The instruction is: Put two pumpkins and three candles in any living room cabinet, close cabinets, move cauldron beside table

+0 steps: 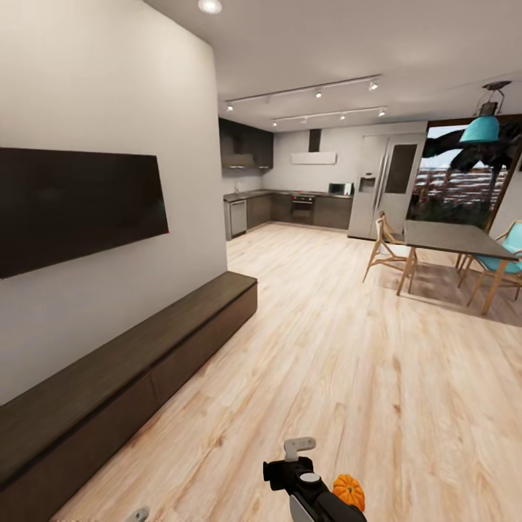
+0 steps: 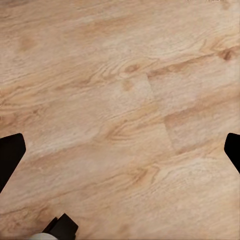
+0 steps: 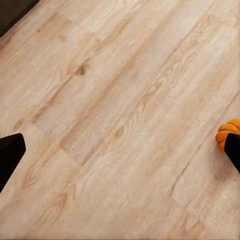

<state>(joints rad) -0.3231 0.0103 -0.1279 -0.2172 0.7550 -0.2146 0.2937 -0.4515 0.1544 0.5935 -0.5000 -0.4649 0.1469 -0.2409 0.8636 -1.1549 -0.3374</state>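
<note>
Open-plan room, pale wood floor [image 1: 348, 348]. Cabinet [image 1: 130, 362] along left wall, drawers closed. Pumpkin [image 1: 349, 491] on floor beside right arm [image 1: 308, 489]. Right gripper [image 3: 120, 155] and left gripper [image 2: 120, 155]: fingers spread wide, holding nothing.

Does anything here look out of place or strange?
Yes. A small orange pumpkin lies on the wooden floor beside the right hand, not inside the long dark cabinet along the wall. The cabinet's drawers look closed. Nothing seems spilled or damaged.
</note>
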